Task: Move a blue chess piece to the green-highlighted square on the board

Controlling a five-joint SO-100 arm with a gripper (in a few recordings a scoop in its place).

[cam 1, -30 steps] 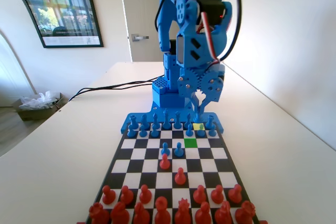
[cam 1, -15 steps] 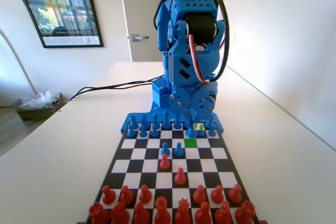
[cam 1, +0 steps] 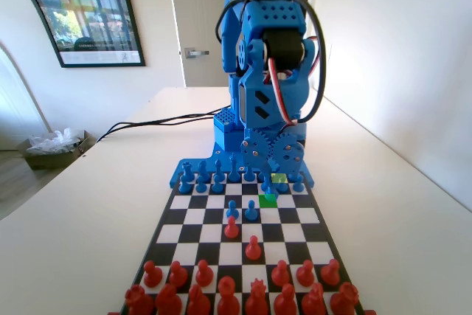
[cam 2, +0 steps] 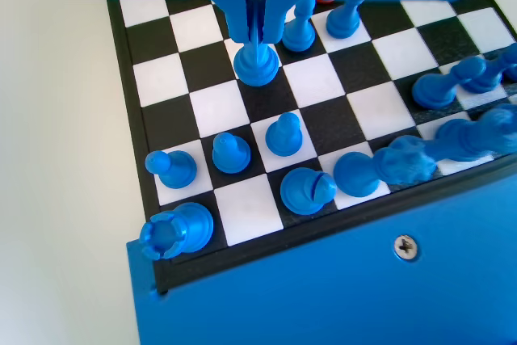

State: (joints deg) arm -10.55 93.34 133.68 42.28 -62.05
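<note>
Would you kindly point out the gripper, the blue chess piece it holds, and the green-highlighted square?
gripper (cam 2: 257,26): wrist view, where the closed fingertips meet on the piece's top.
blue chess piece (cam 2: 257,68): wrist view, on its round base.
green-highlighted square (cam 1: 268,201): fixed view, near the square's front edge.

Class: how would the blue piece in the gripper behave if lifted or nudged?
The blue chess piece looks moulded plastic: probably stiff, light. Its smooth top might slip from the gripper. Tall on a small base, it could tip.
</note>
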